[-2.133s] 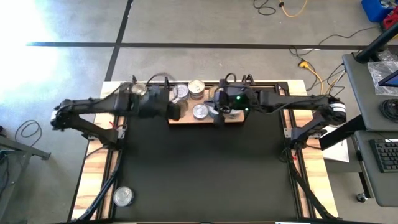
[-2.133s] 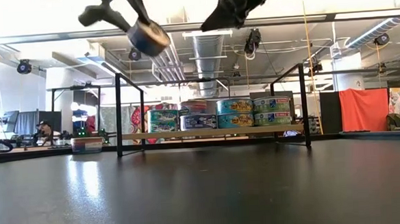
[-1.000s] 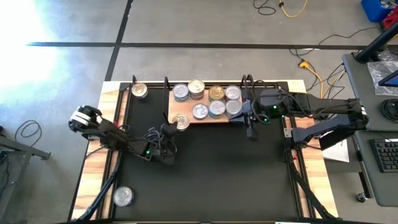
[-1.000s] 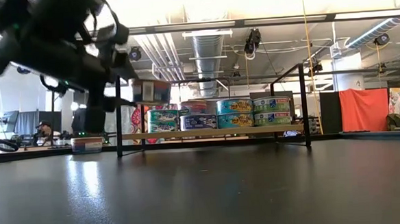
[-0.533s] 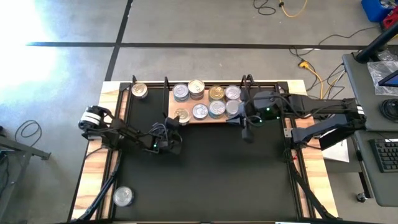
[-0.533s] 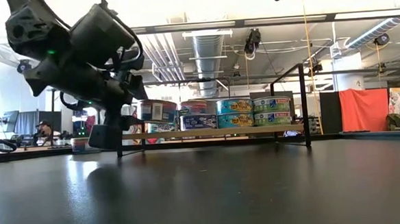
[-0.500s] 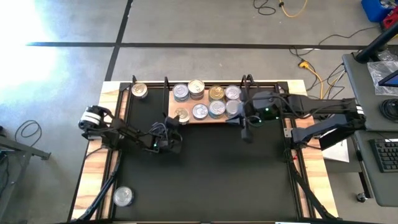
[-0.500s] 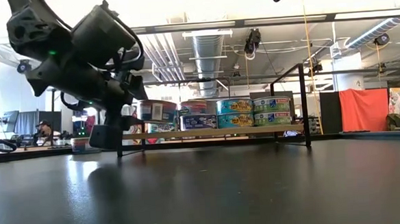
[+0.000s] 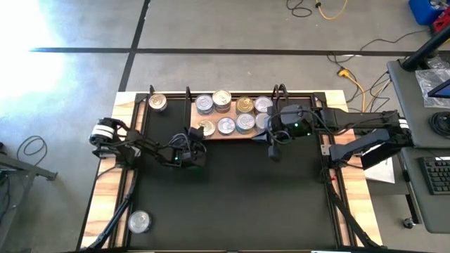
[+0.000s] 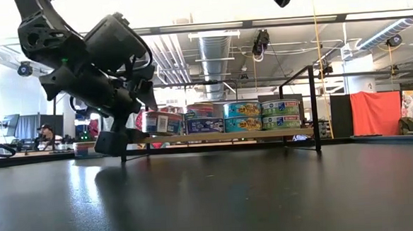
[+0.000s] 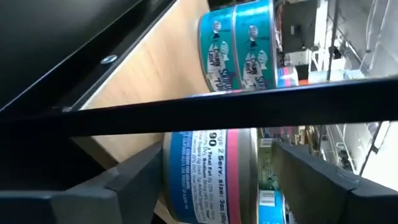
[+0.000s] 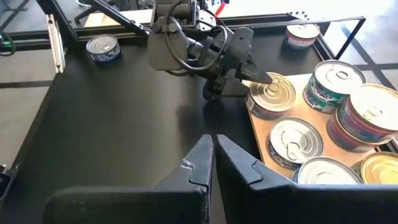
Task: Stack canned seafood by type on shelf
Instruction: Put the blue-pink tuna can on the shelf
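1. Nearest the camera side of the black table (image 9: 232, 197), by its left corner, one silver-lidded round tin (image 9: 139, 222) lies alone, well apart from everything else.
2. Farther back, the left tool (image 9: 194, 145) reaches the left end of the small light-wood shelf with black wire posts (image 9: 232, 134); its fingers (image 11: 134, 177) stand apart on either side of a gold-lidded tin with a blue and pink label (image 11: 210, 174), which rests on the board.
3. Beside it, the right tool (image 9: 271, 145) hovers at the shelf's right end, fingers pressed together, holding nothing.
4. On the shelf, the remaining short round tins (image 9: 226, 125) sit packed in rows.
5. Beyond, another silver-lidded tin (image 9: 157, 102) waits at the table's far left.
6. Risk: withdrawing carelessly, a finger could drag the tin off the edge.
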You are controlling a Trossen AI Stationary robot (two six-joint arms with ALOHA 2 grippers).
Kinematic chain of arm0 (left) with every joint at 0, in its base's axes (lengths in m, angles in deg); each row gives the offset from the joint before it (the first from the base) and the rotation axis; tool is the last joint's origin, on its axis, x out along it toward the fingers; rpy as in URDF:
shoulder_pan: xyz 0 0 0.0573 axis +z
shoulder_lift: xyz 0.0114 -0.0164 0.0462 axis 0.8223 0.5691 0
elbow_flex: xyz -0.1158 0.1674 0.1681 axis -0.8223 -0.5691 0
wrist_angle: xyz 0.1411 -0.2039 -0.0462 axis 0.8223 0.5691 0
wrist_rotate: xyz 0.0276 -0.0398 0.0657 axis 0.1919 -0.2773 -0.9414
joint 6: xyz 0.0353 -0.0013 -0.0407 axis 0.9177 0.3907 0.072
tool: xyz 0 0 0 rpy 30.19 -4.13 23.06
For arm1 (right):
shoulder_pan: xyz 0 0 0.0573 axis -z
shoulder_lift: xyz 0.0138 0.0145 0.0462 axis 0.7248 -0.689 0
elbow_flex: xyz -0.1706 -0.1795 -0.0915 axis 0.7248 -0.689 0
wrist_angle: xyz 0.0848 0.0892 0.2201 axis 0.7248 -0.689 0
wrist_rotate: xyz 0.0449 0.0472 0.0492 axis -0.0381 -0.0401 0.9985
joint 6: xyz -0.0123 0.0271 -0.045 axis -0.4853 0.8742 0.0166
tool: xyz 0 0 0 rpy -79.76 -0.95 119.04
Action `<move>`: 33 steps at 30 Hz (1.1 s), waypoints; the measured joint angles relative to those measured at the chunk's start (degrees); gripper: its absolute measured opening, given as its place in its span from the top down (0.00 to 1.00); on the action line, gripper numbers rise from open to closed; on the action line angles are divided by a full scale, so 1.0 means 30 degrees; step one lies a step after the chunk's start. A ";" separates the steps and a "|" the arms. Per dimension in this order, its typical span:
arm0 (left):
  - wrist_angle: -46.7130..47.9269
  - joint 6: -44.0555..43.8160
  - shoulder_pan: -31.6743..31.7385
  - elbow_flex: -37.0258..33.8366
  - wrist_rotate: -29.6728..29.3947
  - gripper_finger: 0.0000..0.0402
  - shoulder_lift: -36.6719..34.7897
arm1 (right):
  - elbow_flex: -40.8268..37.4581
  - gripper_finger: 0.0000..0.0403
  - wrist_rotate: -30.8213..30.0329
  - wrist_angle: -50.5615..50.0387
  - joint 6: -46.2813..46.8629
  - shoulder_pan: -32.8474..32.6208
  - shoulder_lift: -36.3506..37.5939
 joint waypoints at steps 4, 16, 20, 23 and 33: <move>0.0197 0.0576 -0.0271 -0.0175 0.0319 0.25 -0.0182 | 0.0000 0.97 -0.1274 -0.0255 0.0936 0.0032 0.0000; 0.3313 0.1890 -0.0245 0.0088 0.2160 0.30 -0.1466 | -0.0066 0.97 -0.1391 -0.1383 0.2643 0.0248 -0.0007; 0.5335 0.1399 -0.0240 0.0623 0.3081 0.33 -0.1824 | -0.0103 0.97 -0.1425 -0.1798 0.2749 0.0255 -0.0007; 0.5703 0.1023 -0.0028 0.0686 0.3842 0.33 -0.2107 | -0.0117 0.97 -0.1810 -0.1625 0.2752 0.0255 -0.0007; 0.5630 0.1078 0.0754 0.0766 0.5170 0.27 -0.3034 | -0.0124 0.97 -0.2947 -0.0733 0.2796 0.0262 -0.0037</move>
